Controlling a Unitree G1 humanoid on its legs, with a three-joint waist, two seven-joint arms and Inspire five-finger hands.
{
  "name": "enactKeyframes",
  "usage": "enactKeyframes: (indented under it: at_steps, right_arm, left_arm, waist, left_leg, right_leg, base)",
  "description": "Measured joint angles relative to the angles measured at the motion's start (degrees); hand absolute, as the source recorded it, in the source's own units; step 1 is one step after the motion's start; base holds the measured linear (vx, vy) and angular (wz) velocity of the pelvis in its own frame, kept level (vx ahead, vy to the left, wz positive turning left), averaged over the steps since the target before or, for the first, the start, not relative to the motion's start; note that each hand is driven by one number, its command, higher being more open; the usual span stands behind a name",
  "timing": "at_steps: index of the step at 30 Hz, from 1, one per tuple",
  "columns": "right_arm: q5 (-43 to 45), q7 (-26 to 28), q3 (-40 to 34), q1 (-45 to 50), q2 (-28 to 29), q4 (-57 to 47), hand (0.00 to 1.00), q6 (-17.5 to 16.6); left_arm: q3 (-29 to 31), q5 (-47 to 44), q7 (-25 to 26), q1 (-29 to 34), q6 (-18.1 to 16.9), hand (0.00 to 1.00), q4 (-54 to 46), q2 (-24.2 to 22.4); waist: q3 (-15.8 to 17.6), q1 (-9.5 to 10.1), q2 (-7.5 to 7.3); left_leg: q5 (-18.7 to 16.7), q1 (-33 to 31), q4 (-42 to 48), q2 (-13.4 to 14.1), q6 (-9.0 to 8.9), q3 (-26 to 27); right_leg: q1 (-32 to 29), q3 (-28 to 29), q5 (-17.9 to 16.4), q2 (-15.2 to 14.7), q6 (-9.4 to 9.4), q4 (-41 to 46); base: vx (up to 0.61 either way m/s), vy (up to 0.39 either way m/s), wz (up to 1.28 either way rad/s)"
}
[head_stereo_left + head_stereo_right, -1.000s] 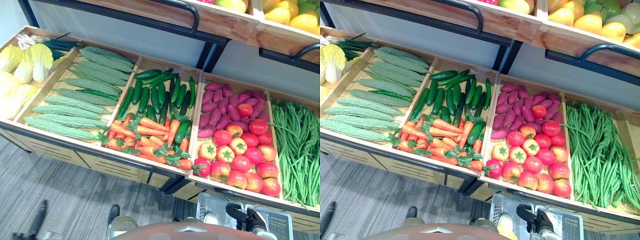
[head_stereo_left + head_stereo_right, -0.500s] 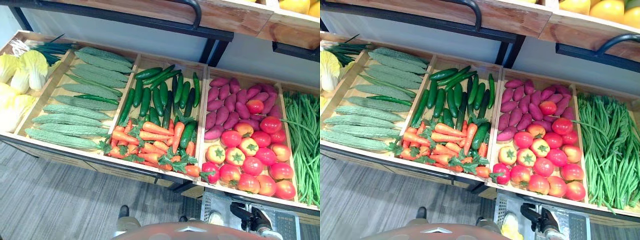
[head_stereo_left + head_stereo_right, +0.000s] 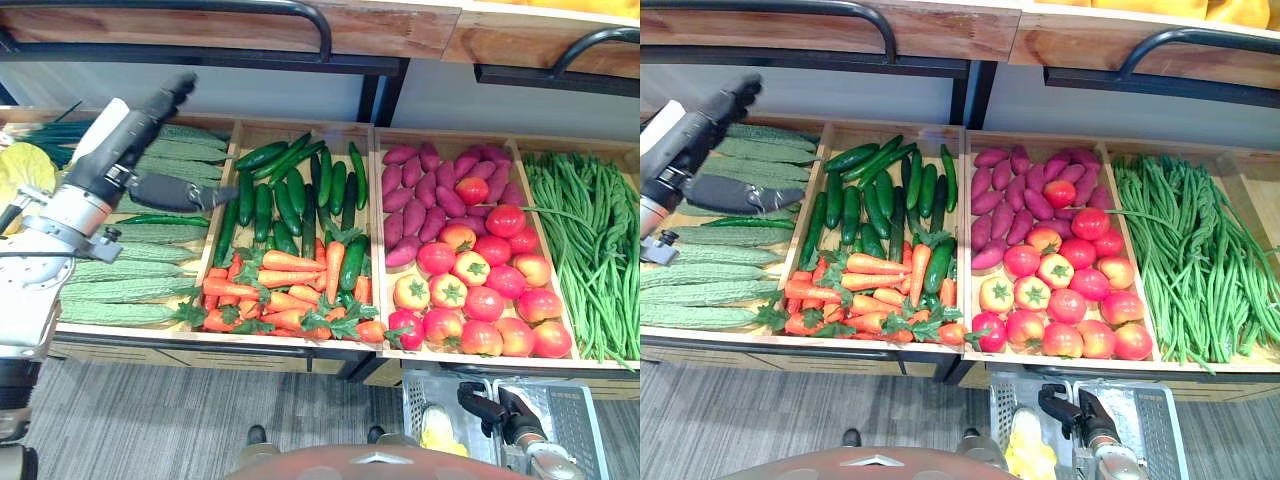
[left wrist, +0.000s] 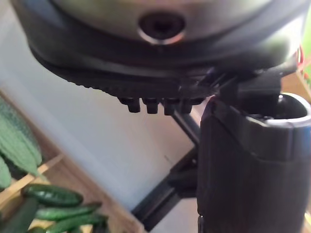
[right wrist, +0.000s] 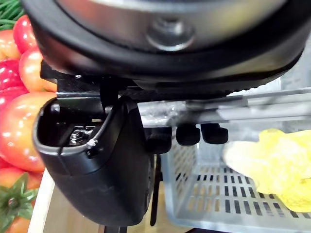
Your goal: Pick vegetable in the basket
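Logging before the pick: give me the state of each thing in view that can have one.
left robot hand: open, empty, held above the bitter gourds.
right robot hand: at the basket's top, grip unclear.
basket: upright, holding a yellow vegetable.
display crates: full of vegetables.
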Motion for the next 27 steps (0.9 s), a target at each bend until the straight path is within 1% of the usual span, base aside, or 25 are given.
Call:
enactKeyframes:
  at_steps: [2,3,6,11,15,20,23,27]
  right_arm:
    - [0.0,0.8,0.2,0.6,0.0,-1.3,0.0,0.0]
    - [0.0,0.8,0.3,0.6,0.0,-1.4,0.0,0.0]
    - [-0.5,1.6,0.3,0.6,0.0,-1.7,0.0,0.0]
    - [-2.2,2.1,0.5,0.6,0.0,-1.9,0.0,0.0]
    - [-2.3,3.0,0.5,0.6,0.0,-2.0,0.0,0.0]
    - [-2.4,4.2,0.8,0.6,-0.8,-2.1,0.0,-0.1]
    - [-2.4,4.3,1.8,0.6,-2.1,-2.1,0.0,-0.3]
    - [-2.4,4.8,1.8,0.6,-2.4,-2.1,0.0,-1.0]
  left_arm:
    - [-2.3,0.0,-3.6,0.2,0.0,1.0,-1.3,1.9]
    - [-2.5,0.0,-4.3,0.4,0.1,1.0,-1.8,2.1]
    - [-3.1,0.0,-6.5,4.5,0.0,1.0,-5.8,2.1]
    - [-4.5,0.3,-8.2,9.2,0.1,1.0,-6.7,2.1]
    - [-5.1,0.6,-9.3,11.8,1.1,1.0,-6.6,2.1]
    - [-8.2,3.0,-11.0,15.0,1.1,1.0,-6.6,2.0]
    - [-9.7,5.3,-11.1,15.8,1.2,1.0,-6.0,1.8]
    - [-9.7,7.1,-11.0,15.8,1.2,1.0,-3.4,0.7]
  waist:
    - [-0.1,-0.06,-0.04]
    - [-0.1,-0.09,-0.04]
    - [-0.8,-0.12,-0.03]
    - [-1.7,-0.18,-0.33]
    - [-1.9,-0.14,-0.66]
    - [-2.3,-0.12,-0.91]
    - [-2.4,-0.29,-1.13]
    - [-2.4,-1.02,-1.25]
  left_leg:
    - [0.0,0.0,0.0,0.0,0.04,0.4]
    - [0.0,0.0,0.0,0.0,0.06,0.5]
    - [0.1,0.2,-0.4,0.0,0.12,1.4]
    - [0.2,0.4,-0.8,-0.2,0.2,2.3]
    - [0.2,0.6,-0.8,-0.2,0.21,2.5]
    - [0.5,1.2,-1.8,-0.3,0.26,3.6]
    - [0.6,1.2,-2.0,-0.4,0.35,4.1]
    - [0.7,1.7,-2.3,-0.4,0.3,4.6]
  right_leg:
    - [0.0,0.3,0.5,0.0,0.07,-0.5]
    - [-0.1,0.4,0.6,0.0,0.08,-0.5]
    - [-0.2,1.3,1.2,0.1,0.2,-1.5]
    - [-0.5,2.0,1.8,0.0,0.22,-1.9]
    - [0.1,2.3,2.7,0.0,0.25,-3.2]
    - [0.2,3.1,3.6,0.1,0.34,-4.4]
    - [0.2,3.5,4.3,0.0,0.4,-5.5]
    - [0.2,4.1,4.4,0.1,0.4,-5.4]
  base:
    - [-0.03,0.011,-0.09]
    - [-0.04,0.013,-0.1]
    - [-0.02,0.013,-0.12]
    - [0.0,0.015,-0.09]
    - [-0.02,0.012,-0.05]
    - [-0.03,0.012,-0.08]
    - [-0.01,0.011,-0.08]
    - [0.0,0.008,-0.08]
